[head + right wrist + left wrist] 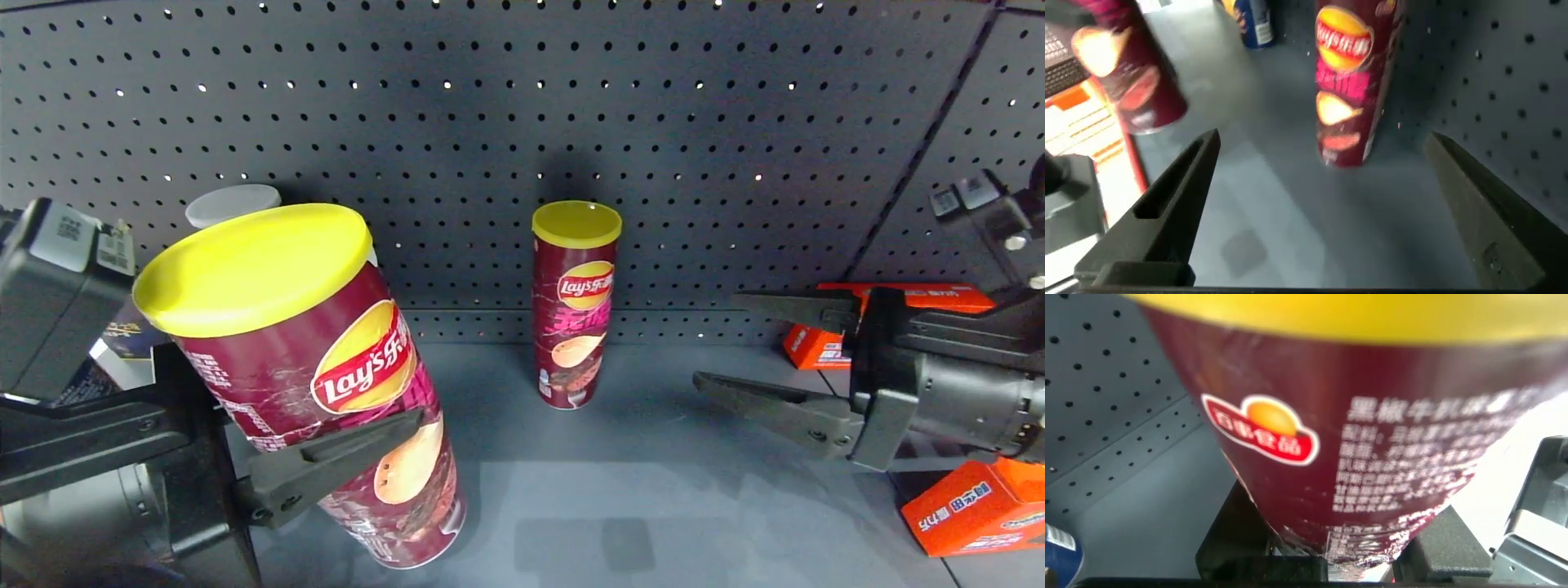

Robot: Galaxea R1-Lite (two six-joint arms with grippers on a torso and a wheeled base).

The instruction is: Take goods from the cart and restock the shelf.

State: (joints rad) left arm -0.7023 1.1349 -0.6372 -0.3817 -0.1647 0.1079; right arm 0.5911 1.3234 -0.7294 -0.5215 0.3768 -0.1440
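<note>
Left gripper (359, 408): at 8 o'clock in the head view; fingers closed across the lower body of a chip can, one finger across its front, the other hidden behind it.

Held can (310, 359): maroon with a yellow lid; tilted, its lid leaning toward 11 o'clock; base low over the shelf floor (653, 490), contact not clear; likely risk is release while it leans, so it tips over and rolls; the grip sits low on a tall can, so it could also pivot or slip between the fingers.

Grey-lidded can (233, 204): just behind the held can at 11 o'clock, mostly hidden; I judge it the nearest thing to be struck if the held can is pushed back or righted too quickly.

Standing can (574, 310): upright at 12 o'clock, close to the pegboard (571, 106), well apart from the held can; it looks narrow and easy to knock over.

Right gripper (717, 340): at 3 o'clock; fingers spread wide, holding nothing, tips pointing toward 9 o'clock at the standing can; a sideways sweep could knock that can over.

Orange boxes: one (890, 298) behind the right gripper at 2 o'clock, one (971, 506) at 4 o'clock near the front; the right arm pulling back could nudge the front box off the shelf.
</note>
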